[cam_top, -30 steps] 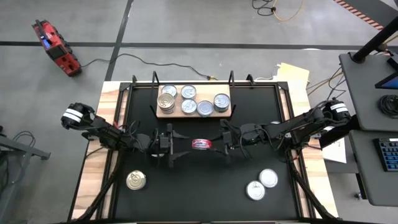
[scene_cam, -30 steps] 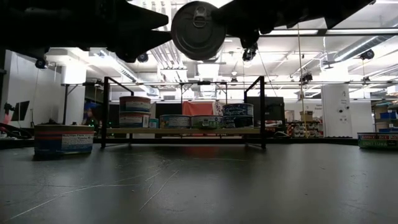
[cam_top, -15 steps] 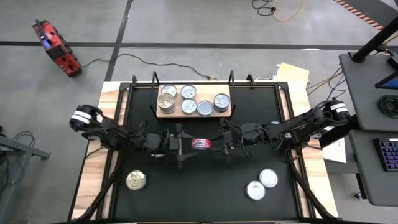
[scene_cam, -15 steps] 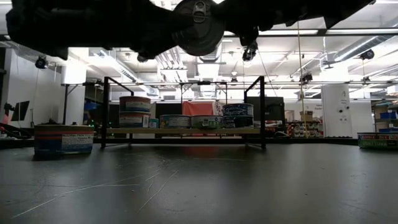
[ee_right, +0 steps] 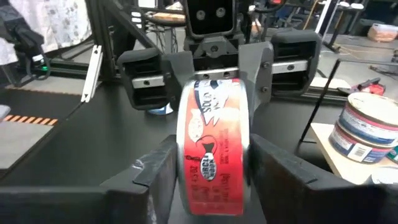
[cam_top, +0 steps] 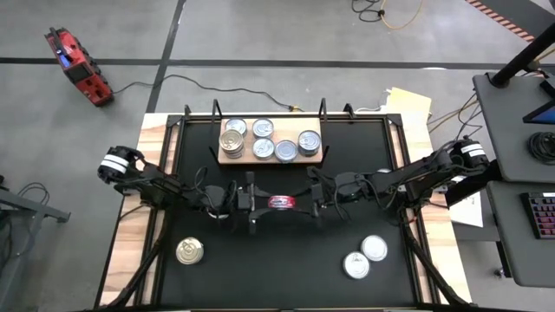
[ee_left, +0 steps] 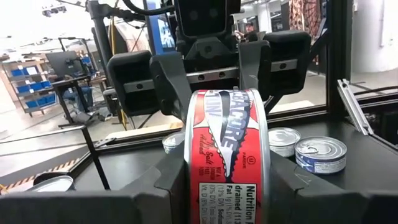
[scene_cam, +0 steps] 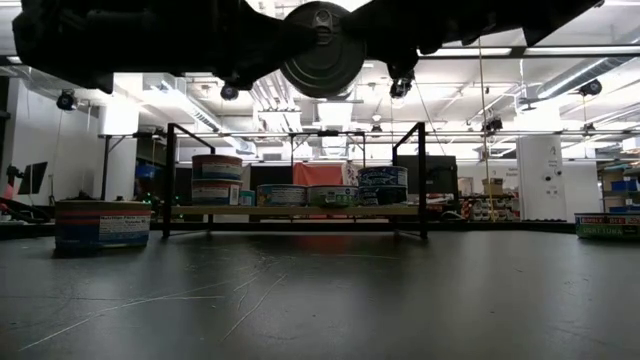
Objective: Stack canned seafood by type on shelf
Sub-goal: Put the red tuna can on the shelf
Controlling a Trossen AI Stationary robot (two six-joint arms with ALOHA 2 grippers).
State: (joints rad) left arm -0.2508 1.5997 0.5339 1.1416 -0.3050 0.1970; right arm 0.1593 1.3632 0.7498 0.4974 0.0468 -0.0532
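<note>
While the red-labelled tin [cam_top: 280,202] hangs on edge above mid-counter [cam_top: 286,260], clear of the shelf [cam_top: 270,159], both sets of jaws pinch its flat ends: left gripper [cam_top: 252,202], right gripper [cam_top: 310,199]. Rigid, smooth metal, probably weighty for its size; flat faces look safest to grip. Wrist views show the label; low view shows only the tin's dark round end.

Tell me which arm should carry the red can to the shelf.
Probably left. Both the left claw and the right claw flank the red can in mid-air; the left clamps it in its wrist view, nearer the shelf stack.
</note>
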